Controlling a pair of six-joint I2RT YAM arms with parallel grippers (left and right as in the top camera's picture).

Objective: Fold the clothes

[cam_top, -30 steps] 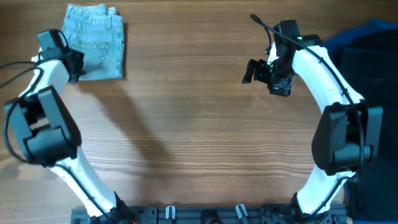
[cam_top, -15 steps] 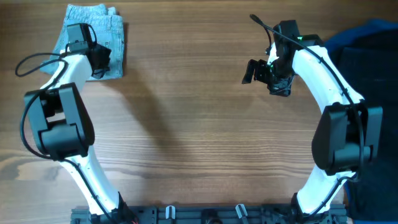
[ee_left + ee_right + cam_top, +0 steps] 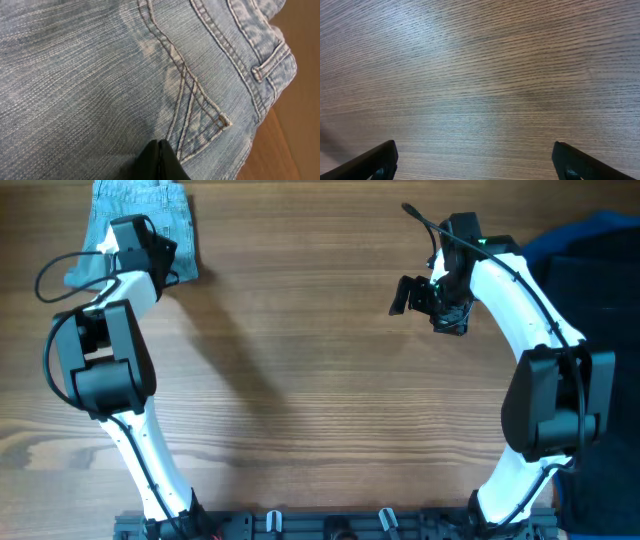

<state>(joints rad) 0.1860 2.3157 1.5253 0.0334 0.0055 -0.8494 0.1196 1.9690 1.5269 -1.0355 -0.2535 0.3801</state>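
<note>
Left gripper [image 3: 159, 162]: fingers together, tip down on the denim shorts [image 3: 125, 202] beside a stitched pocket corner [image 3: 220, 120]. Shorts lay at the table's [image 3: 300, 380] 11 o'clock corner. Right gripper [image 3: 405, 294] hung at 1 o'clock, fingers wide apart over bare wood. Black garment [image 3: 600, 300] and bright blue garment [image 3: 600, 225] heaped at 3 o'clock

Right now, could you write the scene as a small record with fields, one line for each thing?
left fingers: shut, tips on the denim shorts
right fingers: open, above bare table
denim shorts: far left corner, back pocket up
black and blue clothes: heaped at right edge, untouched
</note>
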